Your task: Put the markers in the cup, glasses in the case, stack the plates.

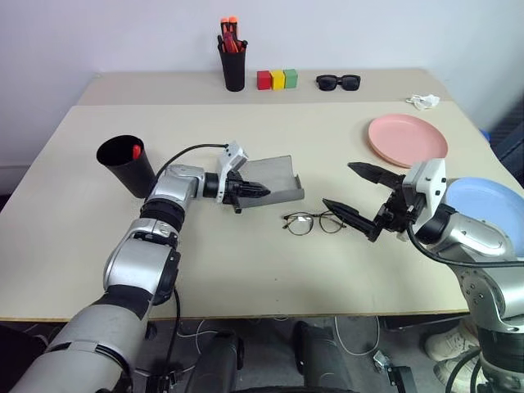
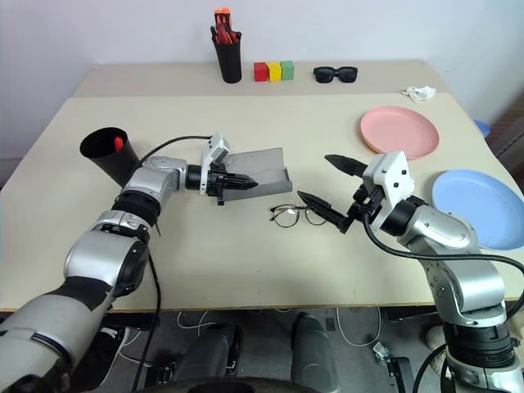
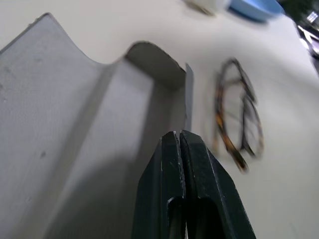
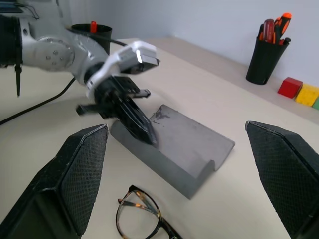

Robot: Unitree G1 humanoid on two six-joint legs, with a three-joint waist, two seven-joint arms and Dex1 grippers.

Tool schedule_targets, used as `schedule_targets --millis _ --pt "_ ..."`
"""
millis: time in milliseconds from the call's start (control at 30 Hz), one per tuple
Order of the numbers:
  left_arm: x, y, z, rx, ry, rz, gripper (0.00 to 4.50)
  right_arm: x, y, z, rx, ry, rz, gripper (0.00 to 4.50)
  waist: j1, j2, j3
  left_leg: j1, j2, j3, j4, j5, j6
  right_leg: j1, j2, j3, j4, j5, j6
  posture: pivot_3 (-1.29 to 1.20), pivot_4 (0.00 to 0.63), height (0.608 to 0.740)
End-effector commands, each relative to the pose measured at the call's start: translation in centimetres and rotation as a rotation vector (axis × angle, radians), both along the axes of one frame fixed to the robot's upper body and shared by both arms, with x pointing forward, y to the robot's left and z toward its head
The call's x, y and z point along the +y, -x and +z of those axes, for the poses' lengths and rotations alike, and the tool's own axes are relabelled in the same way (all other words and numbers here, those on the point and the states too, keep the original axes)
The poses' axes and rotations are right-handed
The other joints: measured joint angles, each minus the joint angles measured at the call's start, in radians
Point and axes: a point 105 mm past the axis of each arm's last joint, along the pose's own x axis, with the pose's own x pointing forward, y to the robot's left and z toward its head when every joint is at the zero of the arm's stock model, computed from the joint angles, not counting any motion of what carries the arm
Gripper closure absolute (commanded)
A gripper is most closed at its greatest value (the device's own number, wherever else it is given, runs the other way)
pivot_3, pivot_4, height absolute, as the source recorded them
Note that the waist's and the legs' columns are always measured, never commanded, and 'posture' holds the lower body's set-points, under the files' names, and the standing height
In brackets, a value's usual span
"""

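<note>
Two plates, two black cups, three blocks, one spectacles, one sunglasses, perhaps four pens.

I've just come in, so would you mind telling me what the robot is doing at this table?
It is tidying up. The left gripper, fingers shut, is over the open grey case. The right gripper hangs open beside the glasses, which lie on the table in front of the case. The pink plate and blue plate lie apart, unstacked.
</note>
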Motion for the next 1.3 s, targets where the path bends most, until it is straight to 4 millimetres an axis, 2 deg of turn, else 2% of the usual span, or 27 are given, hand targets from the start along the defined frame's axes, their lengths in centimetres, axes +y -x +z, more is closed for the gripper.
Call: schedule_targets --millis 33,100,200,333,367,533,733,800,900,1033,1300 --pt "0.8 -0.2 1.6 -0.027 -0.018 -0.031 4.48 0.2 0.5 0.7 -0.04 0.002 0.008 0.0 -0.003 0.0 0.0 0.0 0.0 0.0 0.0 0.0 0.0 0.0 0.0 0.0 0.0 0.0 0.0 0.0 0.15 0.74" --pt "0.8 -0.3 2.5 -0.021 0.036 -0.022 4.48 0.3 0.5 0.7 -0.042 -0.006 0.008 0.0 -0.001 0.0 0.0 0.0 0.0 0.0 0.0 0.0 0.0 0.0 0.0 0.0 0.0 0.0 0.0 0.0 0.15 0.74" --pt "-0.1 0.1 3.7 -0.008 0.14 -0.075 3.73 0.6 0.6 0.7 -0.04 -0.011 0.015 0.0 -0.001 0.0 0.0 -0.001 0.0 0.0 0.0 0.0 0.0 0.0 0.0 0.0 0.0 0.0 0.0 0.0 0.15 0.74" --pt "-0.8 -0.4 3.2 -0.089 0.09 -0.059 1.74 0.5 0.7 0.8 -0.04 -0.01 0.017 0.0 -0.002 0.0 0.0 -0.001 0.0 0.0 0.0 0.0 0.0 0.0 0.0 0.0 0.0 0.0 0.0 0.0 0.15 0.74" --pt "-0.9 -0.5 3.1 -0.081 0.077 -0.054 1.38 0.4 0.7 0.8 -0.041 -0.007 0.015 0.0 -0.002 0.0 0.0 -0.001 0.0 0.0 0.0 0.0 0.0 0.0 0.0 0.0 0.0 0.0 0.0 0.0 0.15 0.74" --pt "-1.5 -0.4 1.8 -0.035 -0.009 -0.059 1.38 0.5 0.7 1.0 -0.046 -0.007 0.015 0.0 -0.003 0.0 0.0 -0.001 0.0 0.0 0.0 0.0 0.0 0.0 0.0 0.0 0.0 0.0 0.0 0.0 0.15 0.74" --pt "-2.1 0.2 0.1 0.044 -0.055 -0.076 1.38 0.5 0.7 1.0 -0.049 -0.006 0.009 0.0 -0.003 0.0 0.0 -0.001 0.0 0.0 0.0 0.0 0.0 0.0 0.0 0.0 0.0 0.0 0.0 0.0 0.15 0.74" --pt "-2.4 0.2 0.2 0.055 -0.027 -0.074 1.38 0.5 0.8 1.0 -0.048 -0.005 0.006 0.0 -0.003 0.0 0.0 -0.001 0.0 0.0 0.0 0.0 0.0 0.0 0.0 0.0 0.0 0.0 0.0 0.0 0.15 0.74" --pt "-2.6 0.2 0.2 0.058 -0.018 -0.073 2.22 0.4 0.9 0.9 -0.047 -0.004 0.0 0.0 -0.001 0.0 0.0 -0.001 0.0 0.0 0.0 0.0 0.0 0.0 0.0 0.0 0.0 0.0 0.0 0.0 0.15 0.74" --pt "-2.4 0.3 0.0 0.067 -0.028 -0.075 4.35 0.3 0.9 0.8 -0.048 -0.002 -0.007 0.0 -0.002 0.0 0.0 -0.001 0.0 0.0 0.0 0.0 0.0 0.0 0.0 0.0 0.0 0.0 0.0 0.0 0.15 0.74" --pt "-1.4 1.0 0.5 0.102 -0.045 -0.139 4.44 0.4 0.8 0.9 -0.053 -0.002 -0.008 0.0 -0.004 0.0 0.0 -0.001 0.0 0.0 0.0 0.0 0.0 0.0 0.0 0.0 0.0 0.0 0.0 0.0 0.15 0.74"
